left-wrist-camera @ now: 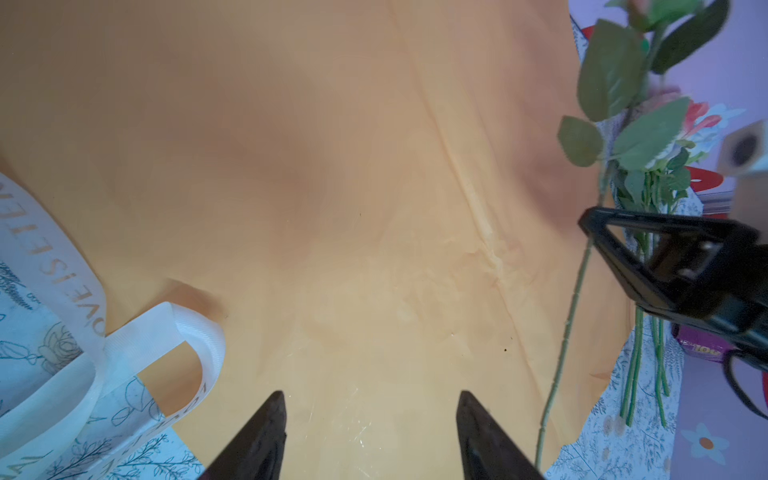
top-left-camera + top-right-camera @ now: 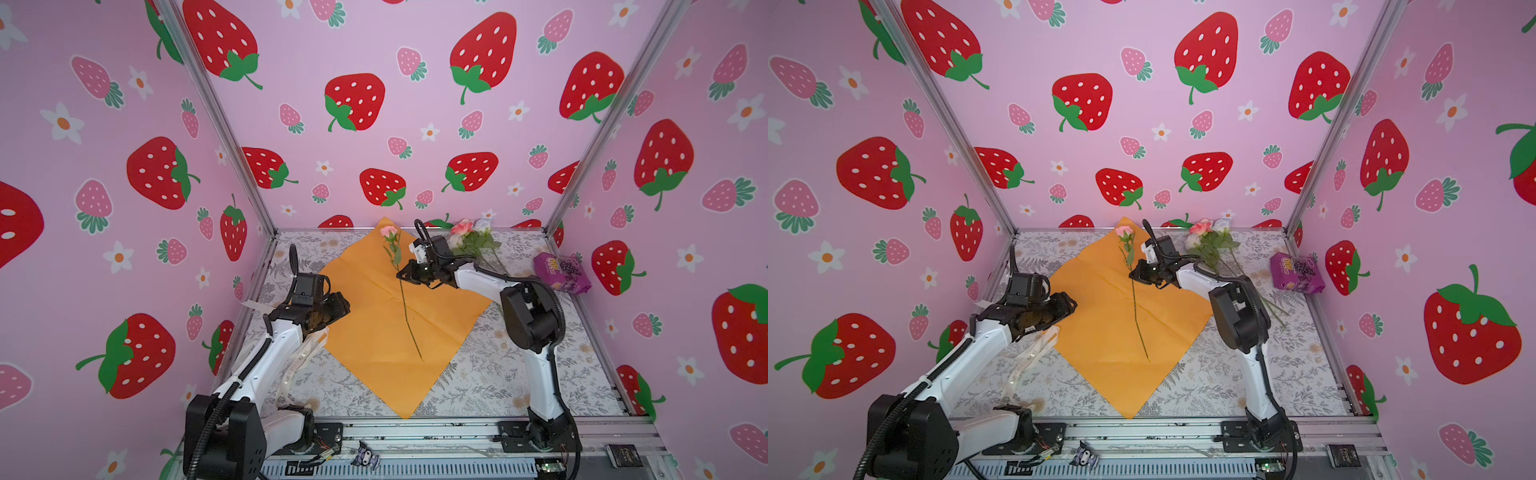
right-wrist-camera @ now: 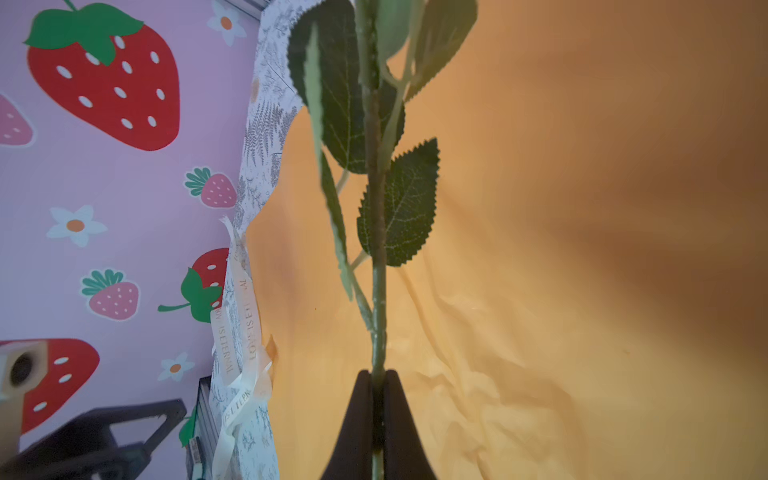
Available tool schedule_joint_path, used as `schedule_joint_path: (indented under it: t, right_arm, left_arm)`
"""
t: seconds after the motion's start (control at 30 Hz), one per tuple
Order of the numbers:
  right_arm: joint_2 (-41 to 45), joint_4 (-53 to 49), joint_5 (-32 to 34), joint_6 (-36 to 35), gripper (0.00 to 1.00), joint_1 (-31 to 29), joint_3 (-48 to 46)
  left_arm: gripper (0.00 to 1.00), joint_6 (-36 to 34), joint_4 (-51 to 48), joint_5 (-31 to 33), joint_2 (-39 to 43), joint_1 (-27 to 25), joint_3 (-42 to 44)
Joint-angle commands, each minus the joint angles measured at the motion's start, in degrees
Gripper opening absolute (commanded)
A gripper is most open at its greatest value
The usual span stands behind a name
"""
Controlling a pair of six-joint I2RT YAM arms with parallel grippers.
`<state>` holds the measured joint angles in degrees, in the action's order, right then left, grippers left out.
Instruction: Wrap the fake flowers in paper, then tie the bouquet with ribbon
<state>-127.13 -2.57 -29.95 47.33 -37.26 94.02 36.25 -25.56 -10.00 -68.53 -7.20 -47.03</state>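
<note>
R gripper (image 3: pixel 377 384): fingers (image 3: pixel 357 419) pressed together w/ only the thin green stem of the pink rose (image 2: pixel 402 299) pinched btw the tips, just below its lowest leaves; the wrist view shows the stem running straight out of the closed tips. L gripper (image 1: pixel 372 399): fingers (image 1: pixel 257 436) stand clearly apart w/ nothing btw them, holding nothing, over the left part of the orange wrapping paper (image 2: pixel 374 332); can't tell if they touch it. In both top views the held rose lies roughly along the middle of that paper, bloom toward the back wall, cut end resting on the sheet toward the front; can't tell whether the bloom end is off the sheet. Paper lies flat as a diamond on the floral-print table (image 2: pixel 478 374), one corner at the back wall, creased down the middle. Other roses (image 2: pixel 473 239), pink and white, lie in a loose bunch on the table at back right, just beside the paper's right edge, stems partly hidden by the R arm. Cream ribbon (image 2: pixel 299 357) w/ printed lettering lies curled at the paper's left edge under the L arm; in the left wrist view one loop overlaps the paper. Purple snack packet (image 2: pixel 561 272) sits far right by the wall, well apart from the paper.
</note>
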Motion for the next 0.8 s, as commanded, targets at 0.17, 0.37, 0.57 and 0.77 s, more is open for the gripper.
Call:
schedule_joint_path:
  t: [0.17,0.37,0.57,0.77]
  right_arm:
    - [-9.39,4.01,5.37,12.78,0.0,-3.11,12.05]
    - [-13.95,1.11,9.22,13.23,0.01,-3.75,16.92]
    - [-17.15,-5.81,10.86,10.05,0.04,-5.24,22.26]
    - [-19.01,-7.76,11.06,8.25,0.08,-5.28,24.36]
  left_arm:
    - [0.67,-0.47,-1.25,-3.18,1.95,0.87,1.55]
    - [0.67,-1.95,-2.12,-3.35,1.73,0.91,0.64]
    - [0.67,-2.14,-1.63,-3.62,1.22,1.08,0.66]
    - [0.67,-2.13,-1.34,-4.29,0.18,1.05,0.09]
